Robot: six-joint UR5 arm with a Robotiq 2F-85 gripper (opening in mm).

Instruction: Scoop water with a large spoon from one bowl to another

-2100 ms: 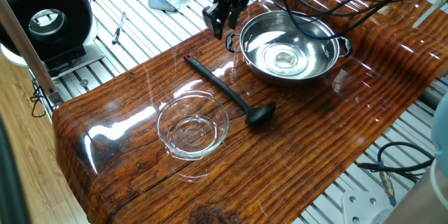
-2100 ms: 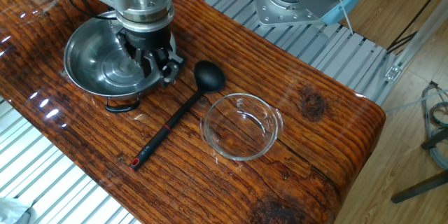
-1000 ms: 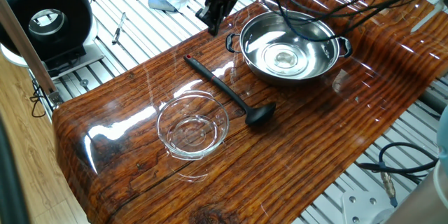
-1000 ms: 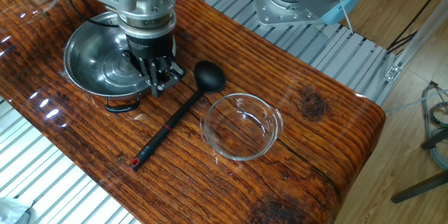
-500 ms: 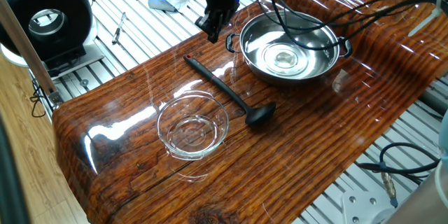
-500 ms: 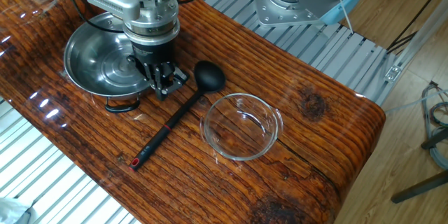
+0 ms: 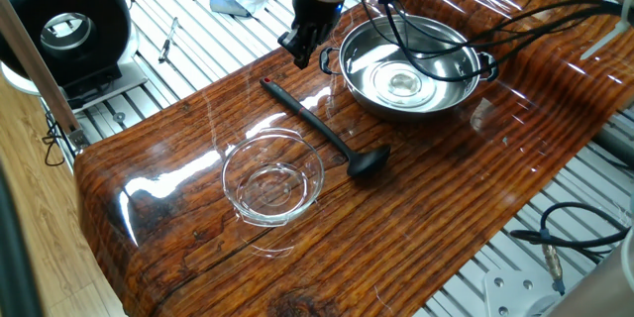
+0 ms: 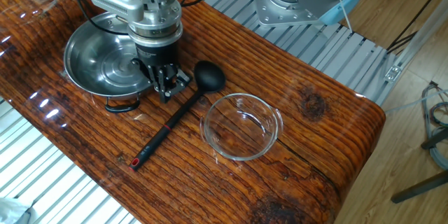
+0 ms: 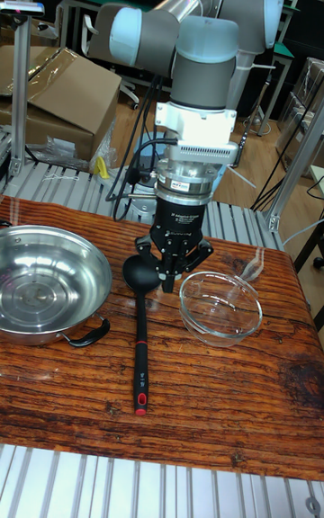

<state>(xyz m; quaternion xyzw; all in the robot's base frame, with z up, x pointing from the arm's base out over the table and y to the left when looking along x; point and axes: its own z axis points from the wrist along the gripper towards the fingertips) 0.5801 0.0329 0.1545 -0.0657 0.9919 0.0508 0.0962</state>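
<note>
On the wooden counter [image 8: 315, 112] you have the black ladle [image 8: 183, 108] lying flat, its round cup [image 8: 209, 76] toward the arm's base side and the red-tipped end of its handle [image 8: 136, 162] near the counter's edge. The steel bowl [image 8: 98, 59] sits to one side of the ladle and the glass bowl [image 8: 242, 127] to the other; neither touches it. You can see glints at the steel bowl's bottom in one fixed view, which is all that shows of the water [image 7: 404, 83]. The glass bowl looks dry as far as you can tell.

Your gripper [image 8: 166, 92] hangs high above the ladle, pointing down, well higher than the steel bowl's black side handle [image 8: 122, 105]. In the tall fixed view its fingers [image 9: 169, 273] appear near the ladle's cup, drawn close together with nothing between them. There is small white lettering on the gripper's black body, too fine to read.
</note>
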